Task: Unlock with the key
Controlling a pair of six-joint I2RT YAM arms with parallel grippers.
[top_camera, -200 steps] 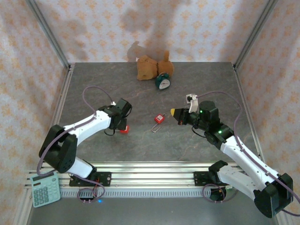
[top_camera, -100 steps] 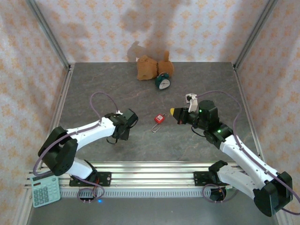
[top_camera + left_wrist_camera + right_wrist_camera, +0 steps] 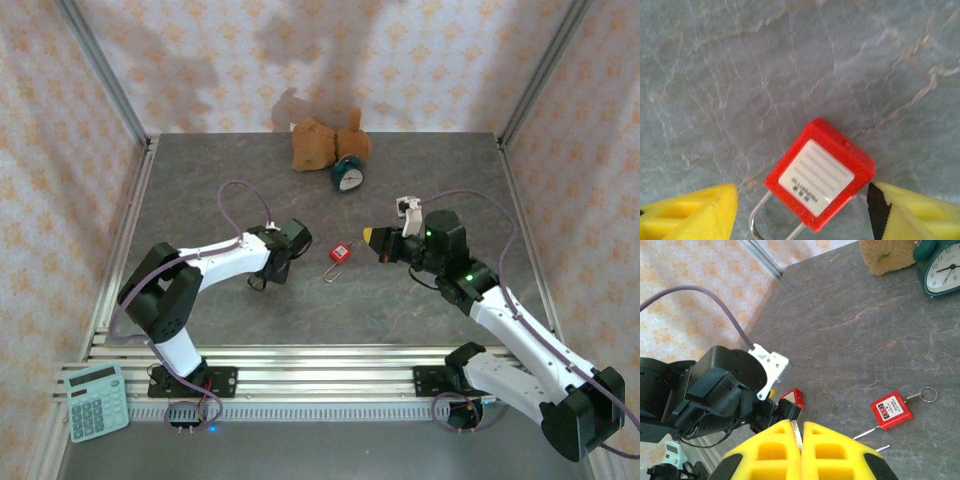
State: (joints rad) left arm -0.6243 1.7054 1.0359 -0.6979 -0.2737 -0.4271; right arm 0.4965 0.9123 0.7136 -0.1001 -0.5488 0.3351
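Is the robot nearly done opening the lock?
Not yet. Done: the right end effector has the key pinched. In hand: the open left end effector straddles a red padlock on the table. Left: grip it, bring the key over, push it in and turn.

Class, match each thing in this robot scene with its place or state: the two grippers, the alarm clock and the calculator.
Things:
1. left gripper
2. right gripper
3. alarm clock
4. calculator

Places or states:
A. beside the brown plush toy
B. shut on the key
C. at the near left corner
D. open, fingers either side of a red padlock

Pairs: 1-D, 2-B, 3-A, 4-C
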